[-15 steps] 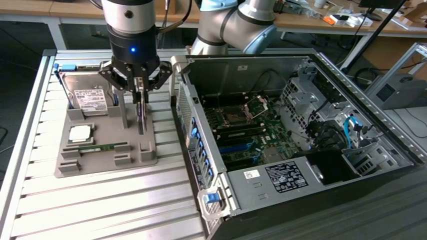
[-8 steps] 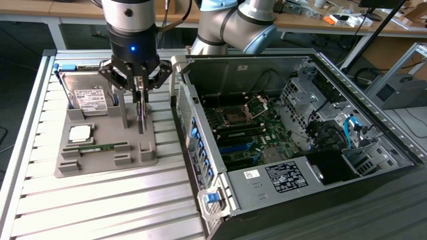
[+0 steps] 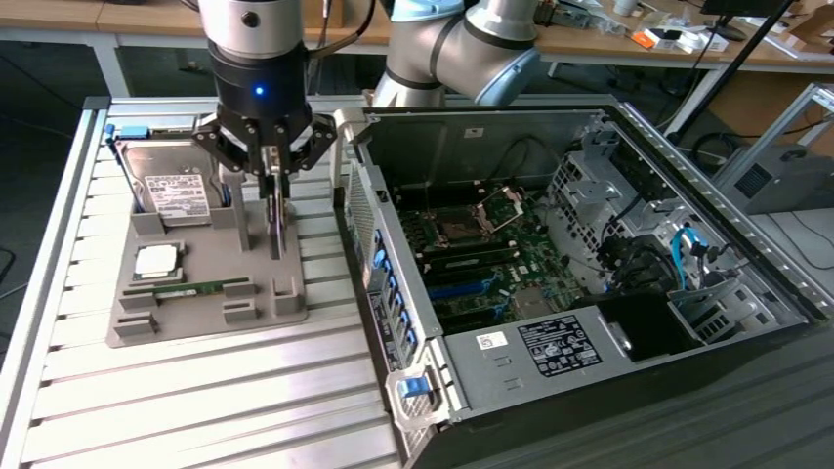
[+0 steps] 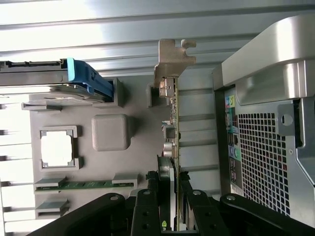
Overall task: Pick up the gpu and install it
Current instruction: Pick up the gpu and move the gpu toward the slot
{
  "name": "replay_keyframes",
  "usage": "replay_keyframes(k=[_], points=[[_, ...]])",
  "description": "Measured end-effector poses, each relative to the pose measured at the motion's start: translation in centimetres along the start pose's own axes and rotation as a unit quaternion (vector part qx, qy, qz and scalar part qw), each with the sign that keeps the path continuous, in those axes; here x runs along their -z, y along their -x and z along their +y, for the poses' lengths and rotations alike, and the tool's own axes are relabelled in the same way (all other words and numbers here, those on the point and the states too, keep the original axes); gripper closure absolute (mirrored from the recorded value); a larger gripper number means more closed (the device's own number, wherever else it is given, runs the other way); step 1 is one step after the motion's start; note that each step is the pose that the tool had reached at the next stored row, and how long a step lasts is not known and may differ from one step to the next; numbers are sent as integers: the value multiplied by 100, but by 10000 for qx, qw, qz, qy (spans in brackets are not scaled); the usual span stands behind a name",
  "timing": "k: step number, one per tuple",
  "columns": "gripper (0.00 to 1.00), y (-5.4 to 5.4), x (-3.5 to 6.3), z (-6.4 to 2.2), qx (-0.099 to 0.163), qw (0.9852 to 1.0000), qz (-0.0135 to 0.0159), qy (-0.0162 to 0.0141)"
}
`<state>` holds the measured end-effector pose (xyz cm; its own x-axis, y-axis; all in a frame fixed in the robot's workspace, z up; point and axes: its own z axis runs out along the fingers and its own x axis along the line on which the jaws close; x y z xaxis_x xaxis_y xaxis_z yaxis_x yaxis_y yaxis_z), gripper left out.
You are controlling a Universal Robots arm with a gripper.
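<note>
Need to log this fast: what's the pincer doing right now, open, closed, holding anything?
Pincer: closed on the thin dark circuit-board card with silver metal bracket, which stands upright on edge over the grey tray.

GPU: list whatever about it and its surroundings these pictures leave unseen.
- gpu faces: edge-on in both views; top edge covered by the gripper.
- hard drive label, exterior view: print too small to read.
- motherboard, near edge, exterior view: hidden behind the case wall.

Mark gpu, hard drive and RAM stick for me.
gpu (image 3: 275,227), exterior view, on the card's upright edge below the tool.
hard drive (image 3: 175,191), exterior view, on its white label.
RAM stick (image 3: 190,289), exterior view, mid green board.
</note>
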<state>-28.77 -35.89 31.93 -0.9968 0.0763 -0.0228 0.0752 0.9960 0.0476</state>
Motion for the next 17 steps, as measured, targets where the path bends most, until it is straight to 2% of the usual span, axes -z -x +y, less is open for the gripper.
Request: replay_keyframes(k=[17], points=[[73, 3, 112, 5, 0, 10000, 0, 0]])
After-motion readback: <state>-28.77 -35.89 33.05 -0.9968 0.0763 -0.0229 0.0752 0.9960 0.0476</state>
